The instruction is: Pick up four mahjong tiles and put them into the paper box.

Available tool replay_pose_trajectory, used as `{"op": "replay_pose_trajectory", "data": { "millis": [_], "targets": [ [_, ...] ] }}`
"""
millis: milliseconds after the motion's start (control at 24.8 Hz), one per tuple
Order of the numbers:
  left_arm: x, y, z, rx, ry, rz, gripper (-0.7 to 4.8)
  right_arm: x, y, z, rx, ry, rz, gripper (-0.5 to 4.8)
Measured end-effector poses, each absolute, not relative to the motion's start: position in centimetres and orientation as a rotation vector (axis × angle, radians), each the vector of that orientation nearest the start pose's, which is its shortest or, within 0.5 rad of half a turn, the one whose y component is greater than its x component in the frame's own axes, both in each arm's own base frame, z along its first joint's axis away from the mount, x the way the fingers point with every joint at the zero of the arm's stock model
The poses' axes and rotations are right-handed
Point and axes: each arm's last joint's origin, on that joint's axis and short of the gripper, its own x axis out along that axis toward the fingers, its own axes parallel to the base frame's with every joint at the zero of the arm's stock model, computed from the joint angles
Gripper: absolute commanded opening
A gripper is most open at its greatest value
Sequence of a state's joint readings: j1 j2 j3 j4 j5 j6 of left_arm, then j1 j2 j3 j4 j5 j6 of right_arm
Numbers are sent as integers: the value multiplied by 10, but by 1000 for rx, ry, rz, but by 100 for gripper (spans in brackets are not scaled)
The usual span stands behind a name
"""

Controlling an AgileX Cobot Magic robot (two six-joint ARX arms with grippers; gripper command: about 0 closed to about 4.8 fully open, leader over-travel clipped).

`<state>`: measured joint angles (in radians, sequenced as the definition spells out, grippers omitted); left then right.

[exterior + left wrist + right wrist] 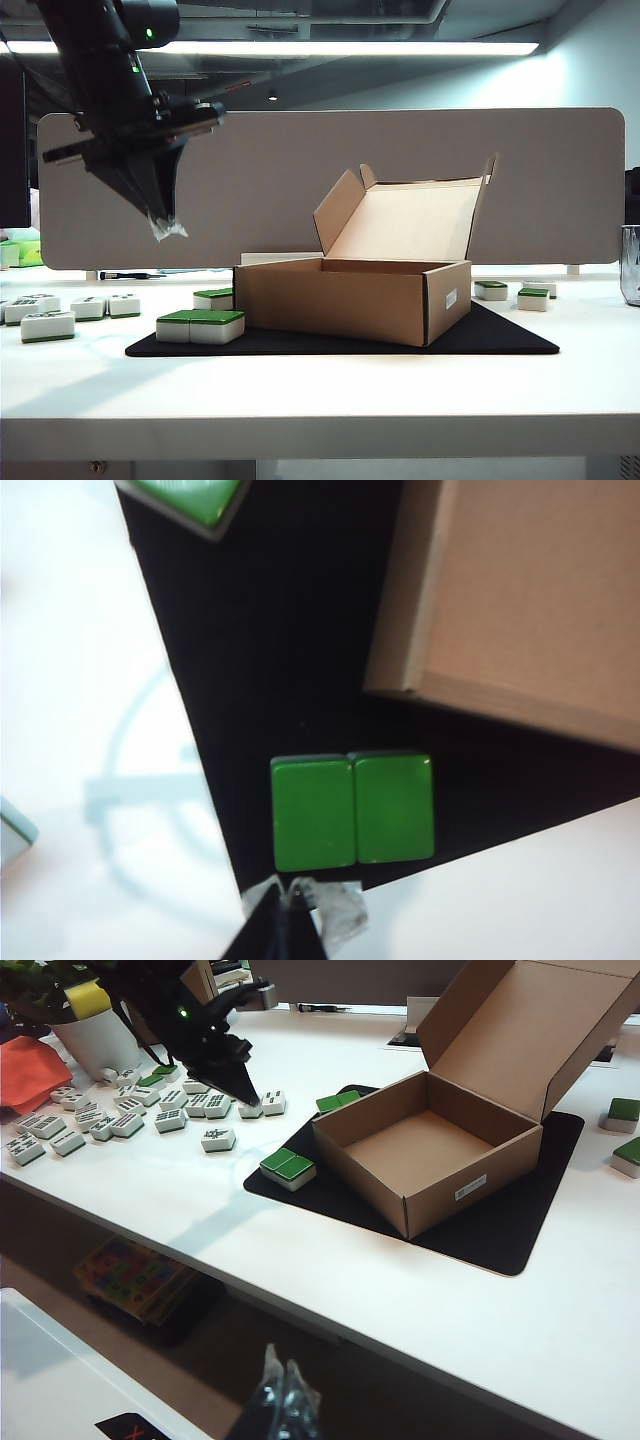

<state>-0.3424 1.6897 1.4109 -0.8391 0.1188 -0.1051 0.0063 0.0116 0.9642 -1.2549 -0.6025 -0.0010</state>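
The left claw (168, 230) hangs closed and empty above two green-backed mahjong tiles (352, 810) lying side by side, touching, on the black mat (500, 338) beside the open paper box (345, 298). The right claw (280, 1400) is closed, well off the worktop (320, 390). The tiles look rigid, dense and glossy; grip one across its short sides.

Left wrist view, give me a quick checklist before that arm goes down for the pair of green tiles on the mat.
1. Left pincer empty: ok, shut with nothing between the tips.
2. Left pincer open for a grab: not ok, the tips are closed together.
3. Pair of tiles reachable: ok, side by side, touching, green faces up on the black mat, clear of the box.
4. Pincer over one tile: not ok, it hangs high above the table, off the pair's edge.
5. Box ready: ok, lid open, inside empty in the right wrist view.
6. Right pincer out of the way: ok, shut, off the table's front edge.
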Motion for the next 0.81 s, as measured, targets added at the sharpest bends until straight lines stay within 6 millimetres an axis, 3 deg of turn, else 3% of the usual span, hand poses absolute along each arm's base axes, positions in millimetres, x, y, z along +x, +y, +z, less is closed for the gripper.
{"op": "replay_pose_trajectory", "data": {
  "millis": [40,242,444,485,565,606,808],
  "targets": [
    [326,-120,266,36,1154,-350,1,-64,16,314,89,293,604,-1],
    [323,-139,247,88,1247,-376,223,-64,16,314,89,293,604,-1],
    [321,-160,233,129,1278,-418,278,-64,16,314,89,293,604,-1],
    [321,-162,231,134,1279,-420,315,-64,16,314,89,293,604,-1],
    [322,-166,227,169,1266,-394,452,-64,16,314,89,293,604,-1],
    [323,-166,227,192,1254,-365,479,-64,16,314,89,293,604,-1],
    [325,-166,226,201,1242,-346,479,-64,16,314,89,293,604,-1]
  ]
}}
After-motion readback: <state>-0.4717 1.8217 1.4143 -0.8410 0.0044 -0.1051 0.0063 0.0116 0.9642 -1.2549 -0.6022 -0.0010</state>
